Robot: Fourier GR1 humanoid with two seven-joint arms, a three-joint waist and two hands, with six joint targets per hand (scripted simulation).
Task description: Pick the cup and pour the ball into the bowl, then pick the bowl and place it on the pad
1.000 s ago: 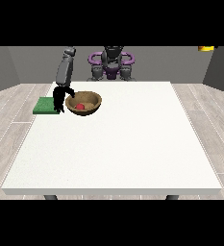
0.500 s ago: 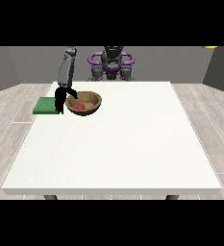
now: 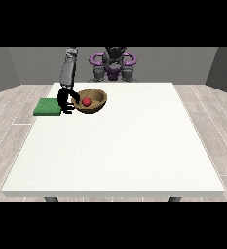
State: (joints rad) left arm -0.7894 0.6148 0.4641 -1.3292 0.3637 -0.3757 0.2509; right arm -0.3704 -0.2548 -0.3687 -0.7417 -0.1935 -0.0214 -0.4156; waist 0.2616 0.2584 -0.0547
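Pouring complete: the red ball lies in the wooden bowl, whose rim the hand at the view's left grips, with transfer onto the adjacent green pad outstanding.

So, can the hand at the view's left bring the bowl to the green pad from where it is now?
Probably yes. The hand is at the bowl's rim, the green pad lies just beside it, and nothing stands between them. The ball is in the bowl.
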